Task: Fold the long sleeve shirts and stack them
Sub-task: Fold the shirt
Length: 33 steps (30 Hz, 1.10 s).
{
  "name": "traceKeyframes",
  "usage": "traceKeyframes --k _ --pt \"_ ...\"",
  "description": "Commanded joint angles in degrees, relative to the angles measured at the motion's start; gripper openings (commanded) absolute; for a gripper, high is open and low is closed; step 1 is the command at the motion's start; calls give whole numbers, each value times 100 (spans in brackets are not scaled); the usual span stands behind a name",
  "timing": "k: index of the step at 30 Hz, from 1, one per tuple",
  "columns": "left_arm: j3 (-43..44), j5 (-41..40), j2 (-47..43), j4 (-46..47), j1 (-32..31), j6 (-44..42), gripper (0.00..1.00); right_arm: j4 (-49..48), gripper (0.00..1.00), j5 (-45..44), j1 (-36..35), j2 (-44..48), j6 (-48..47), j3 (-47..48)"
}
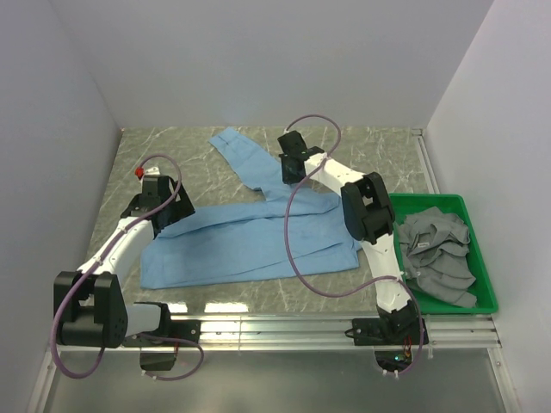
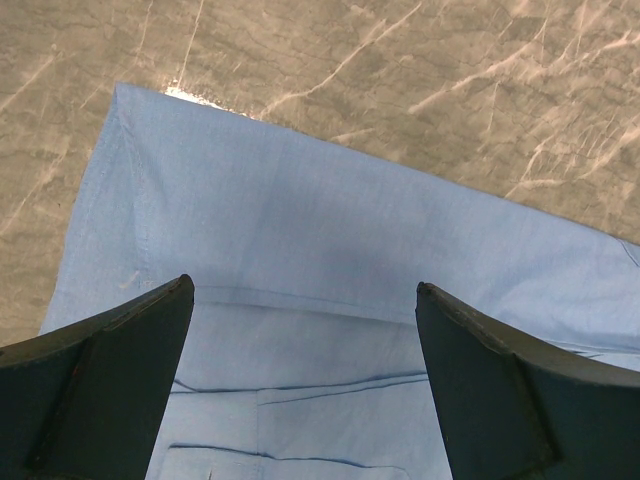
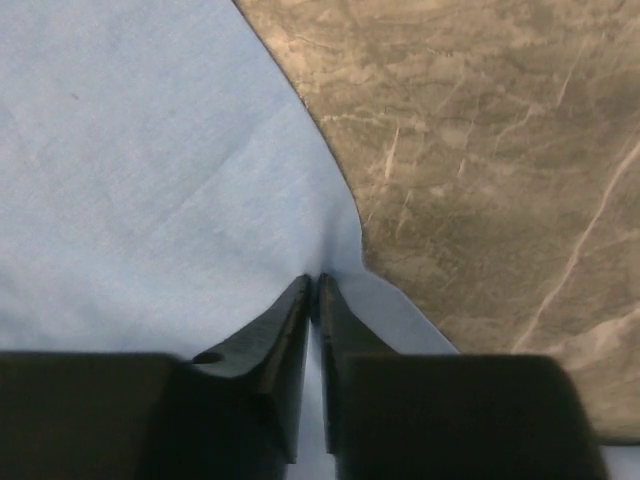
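Note:
A light blue long sleeve shirt lies spread on the marble table, one sleeve stretched toward the back. My left gripper hovers over the shirt's left edge, open and empty; in the left wrist view its fingers stand wide apart over the flat blue cloth. My right gripper is at the sleeve near the shirt's upper part, shut on a pinch of the blue cloth at its edge, as the right wrist view shows.
A green tray at the right holds a pile of grey cloth. Bare marble table lies behind the shirt. White walls enclose the table on three sides. A metal rail runs along the near edge.

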State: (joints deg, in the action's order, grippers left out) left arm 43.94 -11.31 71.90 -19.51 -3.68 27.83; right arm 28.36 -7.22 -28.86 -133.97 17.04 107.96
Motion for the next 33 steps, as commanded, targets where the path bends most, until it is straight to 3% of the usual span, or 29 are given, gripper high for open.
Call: traceKeyframes --k 1,2,7,13,19,31,33 --pt "132 94 0 184 -1 -85 99 241 8 98 -5 -85 116 -117" --pt "132 85 0 184 -10 -94 99 249 0 107 -5 -68 89 -109" --pt "141 68 -9 184 -10 -85 99 267 0 107 -14 20 -78 137" --pt "141 15 -9 158 -1 -68 99 12 0 300 -5 819 -244 85" --pt "158 6 -18 123 -1 -15 100 -226 0 783 -58 2206 -402 -810" --pt "150 24 -185 87 -1 55 99 82 0 1785 -866 4685 -842 -3789" --pt "150 41 -202 96 -1 64 99 187 4 2014 -954 4862 -834 -4221"
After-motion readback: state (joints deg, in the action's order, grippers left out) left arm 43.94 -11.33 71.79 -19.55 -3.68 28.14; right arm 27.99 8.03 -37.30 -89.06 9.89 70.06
